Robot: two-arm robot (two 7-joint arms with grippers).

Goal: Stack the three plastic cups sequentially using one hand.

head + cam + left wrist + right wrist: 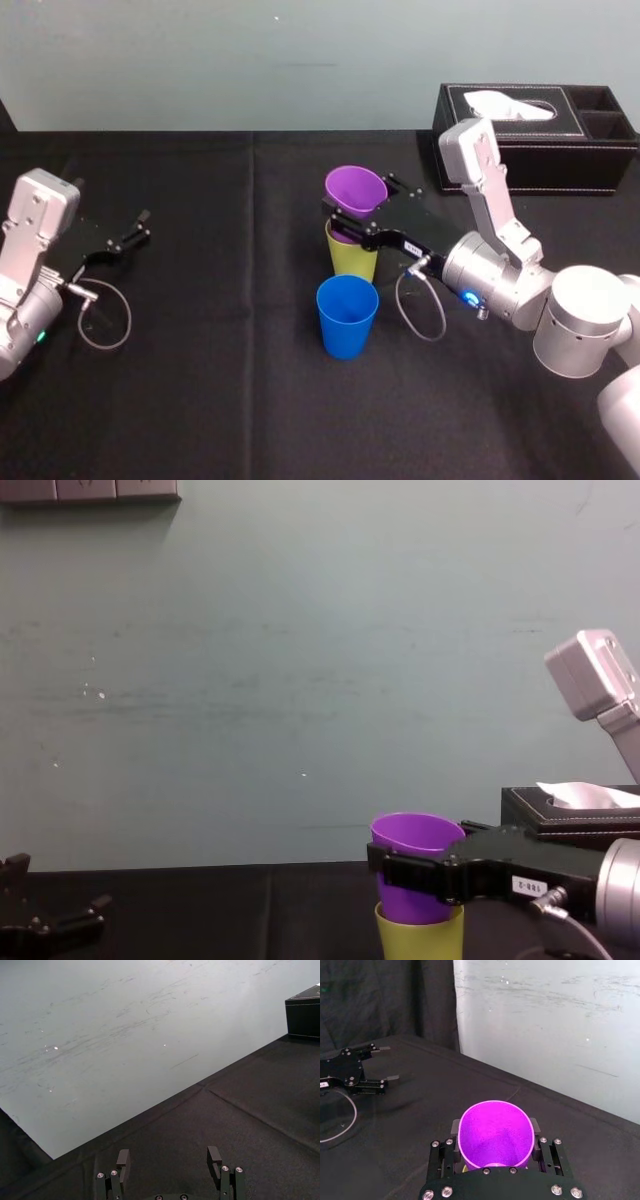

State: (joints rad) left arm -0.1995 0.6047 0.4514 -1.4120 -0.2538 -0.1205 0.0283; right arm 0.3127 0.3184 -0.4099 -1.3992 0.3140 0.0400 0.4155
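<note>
Purple cup: the purple cup is above the middle of the table, mouth up and tipped a little in the head view. Its lower end sits inside the mouth of the yellow-green cup, and most of its body stands above that rim.

Yellow-green cup: the yellow-green cup stands upright on the black cloth, directly under the purple one.

Blue cup: the blue cup stands upright and mouth up, alone, just on the robot's side of the yellow-green cup. Whether the two touch cannot be told.

Right gripper: the right gripper reaches in from the right. It is clamped on the purple cup with one finger on each side of its body, both outside the cup. A small white label shows on its black body.

Left gripper: the left gripper is low over the cloth at the far left, well apart from the cups. Its fingers are spread and hold nothing.

Table: the table is covered by a black cloth with a seam running across it.

Tissue box: the black tissue box sits at the far right of the table, behind the right arm, with white tissue showing at its slot.

Backdrop: a pale grey-green wall rises behind the table.
</note>
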